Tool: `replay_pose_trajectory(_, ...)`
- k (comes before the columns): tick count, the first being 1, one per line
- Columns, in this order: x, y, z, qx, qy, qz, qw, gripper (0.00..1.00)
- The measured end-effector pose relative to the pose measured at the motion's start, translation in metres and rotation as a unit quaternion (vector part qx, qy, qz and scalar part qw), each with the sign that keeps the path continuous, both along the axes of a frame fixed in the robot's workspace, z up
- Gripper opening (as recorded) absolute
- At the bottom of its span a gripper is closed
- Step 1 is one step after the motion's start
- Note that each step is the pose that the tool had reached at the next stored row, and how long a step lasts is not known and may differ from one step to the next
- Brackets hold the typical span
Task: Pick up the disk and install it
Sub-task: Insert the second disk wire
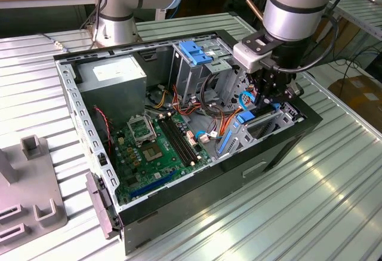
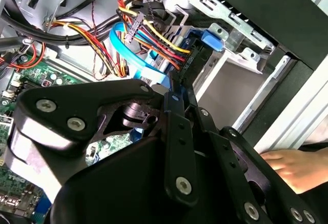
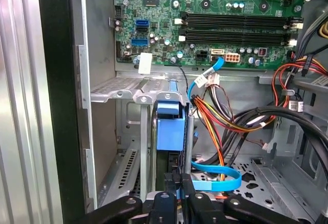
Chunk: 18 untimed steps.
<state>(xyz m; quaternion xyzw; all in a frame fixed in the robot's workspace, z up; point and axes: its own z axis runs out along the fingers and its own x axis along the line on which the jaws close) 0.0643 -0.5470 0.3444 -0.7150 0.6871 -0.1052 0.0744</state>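
Observation:
The disk [image 3: 169, 131] stands on edge inside the open computer case [image 1: 179, 204], its blue carrier bracket toward the motherboard. It sits in the metal drive bay [image 3: 117, 87] by the case's side wall. My gripper [image 3: 179, 184] reaches down into the case from above, and its two black fingers [image 3: 170, 182] close on the disk's edge. In the second wrist view the gripper [image 2: 179, 88] pinches a thin dark plate, the disk [image 2: 188, 65], with a blue tab beyond it. In the exterior view the gripper [image 1: 267, 97] is low at the case's right end, above blue plastic of the disk [image 1: 245, 117].
Bundled coloured cables [image 3: 220, 116] and a blue ribbon cable [image 3: 218, 180] crowd beside the bay. The motherboard [image 1: 158, 144], the grey power-supply box [image 1: 116, 76] and a blue-topped cage [image 1: 197, 52] fill the case. A hand [image 2: 292, 167] rests outside the case. A grey fixture [image 1: 30, 195] stands at the table's left.

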Motion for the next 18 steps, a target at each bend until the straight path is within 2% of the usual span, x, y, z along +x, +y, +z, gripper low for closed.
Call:
replay_pose_trajectory(4,-0.0001,-0.0002,-0.0018,0.0005,-0.0001,0.000,1.00000,0.16)
replay_pose_trajectory(15,-0.0001,-0.0003,-0.0030,0.0061,-0.0003,0.000,0.99998,0.16)
replay_pose_trajectory(18,-0.0002,-0.0016,-0.0085,0.0070,-0.0002,0.000,0.99998,0.16)
